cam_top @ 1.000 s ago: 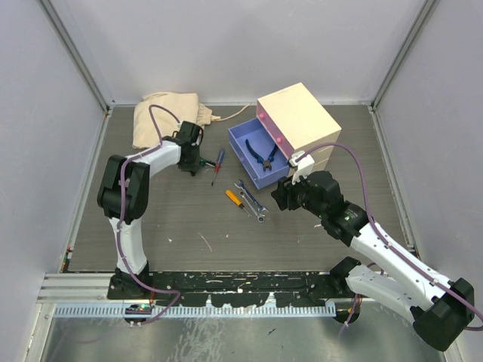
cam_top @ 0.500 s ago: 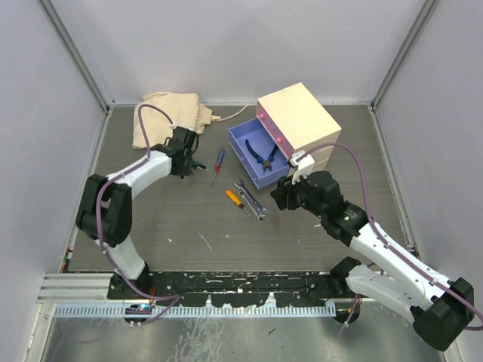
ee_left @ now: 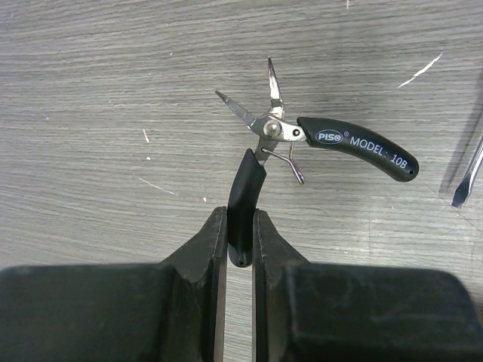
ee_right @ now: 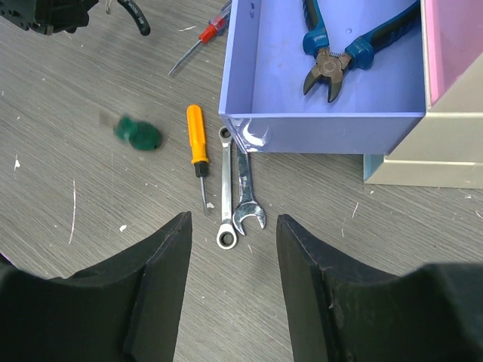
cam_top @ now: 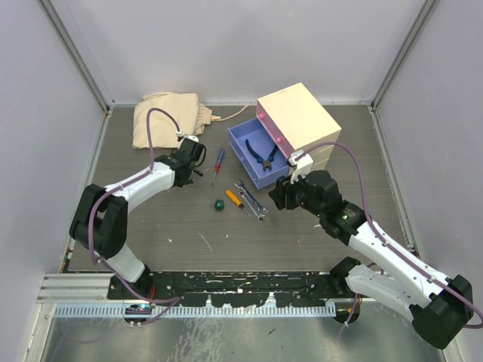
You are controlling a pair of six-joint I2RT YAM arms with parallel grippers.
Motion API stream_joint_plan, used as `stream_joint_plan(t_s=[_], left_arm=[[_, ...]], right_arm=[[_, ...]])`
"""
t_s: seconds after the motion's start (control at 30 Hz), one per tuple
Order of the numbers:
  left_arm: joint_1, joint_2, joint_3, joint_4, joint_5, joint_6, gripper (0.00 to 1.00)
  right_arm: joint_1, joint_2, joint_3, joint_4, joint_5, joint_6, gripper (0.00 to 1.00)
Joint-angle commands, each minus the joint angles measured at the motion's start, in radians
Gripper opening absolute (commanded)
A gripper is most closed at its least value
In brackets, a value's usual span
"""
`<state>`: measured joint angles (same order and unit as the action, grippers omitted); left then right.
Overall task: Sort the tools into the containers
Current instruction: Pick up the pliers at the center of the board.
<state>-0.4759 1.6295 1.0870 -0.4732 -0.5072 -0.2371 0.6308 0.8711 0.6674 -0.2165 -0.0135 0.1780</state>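
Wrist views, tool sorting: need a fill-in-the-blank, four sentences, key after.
1. The left gripper is shut on one ____ of the black-handled pliers.
2. The blue-handled pliers lie ____ the open blue drawer.
3. Right beside the two silver spanners lies a screwdriver whose handle is ____.
4. The right gripper hangs ____ above the spanners, holding nothing.
Missing words: handle; inside; orange; open.

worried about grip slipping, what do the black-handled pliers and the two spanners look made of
The black-handled pliers: bare silvery metal nose, probably steel; handles in matte black sleeves with white print, likely rubber or plastic. The two spanners: bright, reflective silver all over, probably plated steel.
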Motion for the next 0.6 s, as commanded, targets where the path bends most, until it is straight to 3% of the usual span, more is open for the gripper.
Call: stream_joint_plan(t_s=[0.0, 0.57], left_arm=[[0.000, -0.050, 0.005, 0.043, -0.041, 0.008, 0.00], [0.000, -0.323, -0.062, 0.073, 0.209, -0.015, 0.00]], right_arm=[[-0.003, -0.010, 0.002, 0.052, -0.005, 0.015, 0.54], [-0.003, -0.051, 0.072, -0.025, 0.050, 0.078, 0.66]])
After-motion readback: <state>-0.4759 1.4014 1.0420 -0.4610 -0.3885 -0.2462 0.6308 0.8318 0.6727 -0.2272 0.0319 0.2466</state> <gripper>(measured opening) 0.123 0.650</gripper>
